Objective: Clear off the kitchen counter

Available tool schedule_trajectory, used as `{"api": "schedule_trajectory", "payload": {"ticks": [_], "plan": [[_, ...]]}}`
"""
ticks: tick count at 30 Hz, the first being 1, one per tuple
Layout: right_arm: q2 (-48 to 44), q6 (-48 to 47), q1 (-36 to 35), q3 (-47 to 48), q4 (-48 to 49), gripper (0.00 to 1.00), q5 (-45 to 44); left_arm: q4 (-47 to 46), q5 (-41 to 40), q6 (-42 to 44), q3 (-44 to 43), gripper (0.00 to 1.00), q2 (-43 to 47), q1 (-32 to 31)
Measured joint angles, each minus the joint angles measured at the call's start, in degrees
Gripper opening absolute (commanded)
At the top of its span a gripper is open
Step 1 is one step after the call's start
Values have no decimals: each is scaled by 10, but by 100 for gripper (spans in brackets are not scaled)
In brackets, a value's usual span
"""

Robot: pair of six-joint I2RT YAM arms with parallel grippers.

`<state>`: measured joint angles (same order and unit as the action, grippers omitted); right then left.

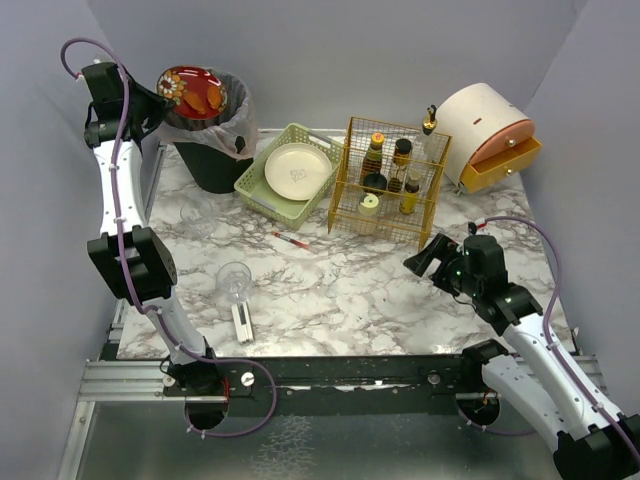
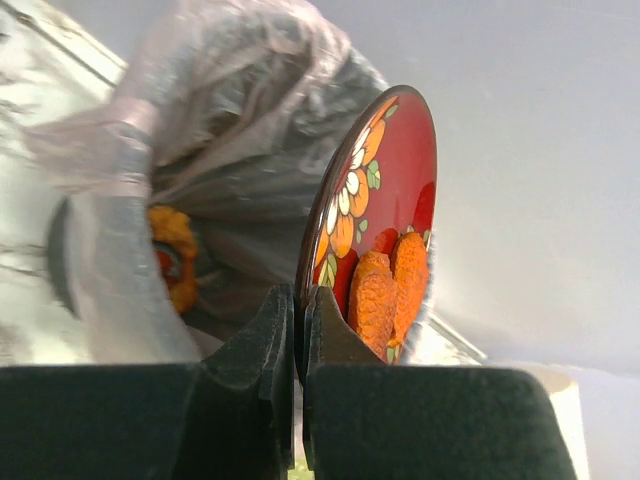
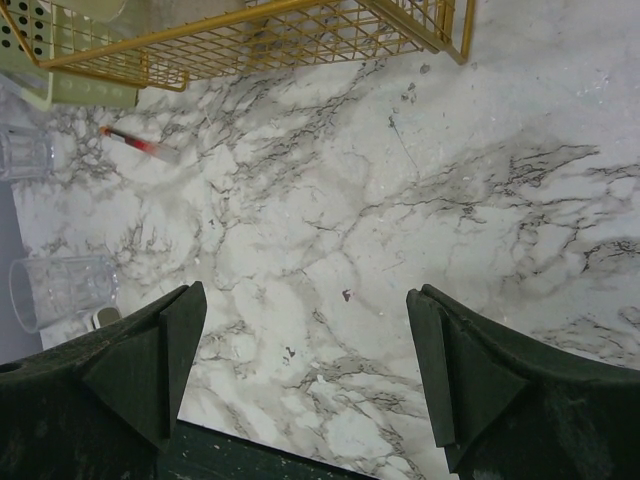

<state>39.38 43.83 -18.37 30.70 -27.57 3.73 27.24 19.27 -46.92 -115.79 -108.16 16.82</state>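
My left gripper (image 2: 298, 310) is shut on the rim of a red flowered plate (image 2: 385, 170), which is tilted steeply over the bag-lined black bin (image 1: 215, 165) at the back left. Orange food pieces (image 2: 390, 290) cling to the plate's face, and more orange food (image 2: 175, 255) lies inside the bag (image 2: 230, 130). The marble kitchen counter (image 1: 350, 290) carries two clear glasses (image 1: 234, 280) (image 1: 195, 222), a red pen (image 1: 291, 241) and a small white object (image 1: 243, 324). My right gripper (image 3: 305, 340) hangs open above bare counter (image 3: 400, 200) at the right, holding nothing.
A pale green tray (image 1: 262, 185) with a white plate (image 1: 297, 170) stands beside the bin. A gold wire rack (image 1: 345, 205) of bottles sits at the back centre. A round cream drawer box (image 1: 490, 135) is at the back right. Grey walls enclose the counter.
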Motion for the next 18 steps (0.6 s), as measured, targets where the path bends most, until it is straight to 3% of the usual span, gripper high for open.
{"api": "schedule_trajectory", "payload": {"ticks": [18], "plan": [[17, -4, 0, -2, 1, 89, 7, 15, -207, 207, -2, 0, -2, -30]]}}
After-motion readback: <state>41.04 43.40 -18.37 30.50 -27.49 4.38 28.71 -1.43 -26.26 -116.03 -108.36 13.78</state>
